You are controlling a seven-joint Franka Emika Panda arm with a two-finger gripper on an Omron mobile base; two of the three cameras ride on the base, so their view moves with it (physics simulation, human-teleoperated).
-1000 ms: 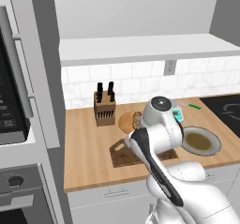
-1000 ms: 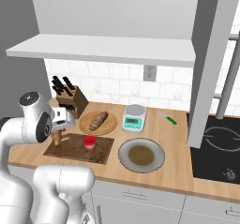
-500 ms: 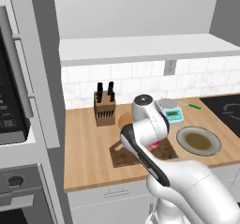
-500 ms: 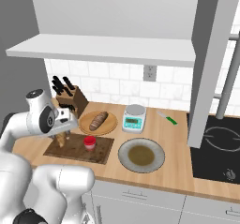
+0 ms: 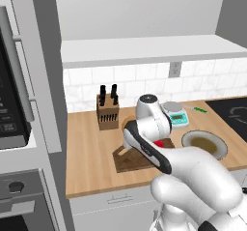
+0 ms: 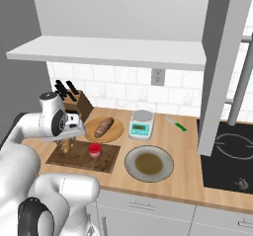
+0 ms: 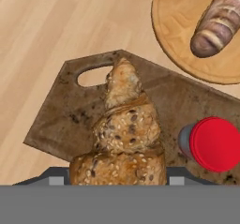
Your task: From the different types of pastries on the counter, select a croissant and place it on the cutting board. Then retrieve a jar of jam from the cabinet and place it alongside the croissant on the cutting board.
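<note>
Croissant [image 7: 125, 138] w/ gripper [image 6: 64, 143] over cutting board [image 7: 56, 120]
Claw is gripping the croissant; jar of jam [image 7: 211, 144] is standing on board just beside it, loaf [image 7: 216, 24] lying on round plate [image 7: 173, 26].

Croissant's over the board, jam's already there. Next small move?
Probably lower a little and open the tool: the croissant sits clamped in it over the cutting board, beside the jar of jam, and whether it already touches the board is unclear.

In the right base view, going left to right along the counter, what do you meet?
Knife block → croissant in the gripper → jar of jam → brown loaf → kitchen scale → green-handled knife → cooktop.
</note>
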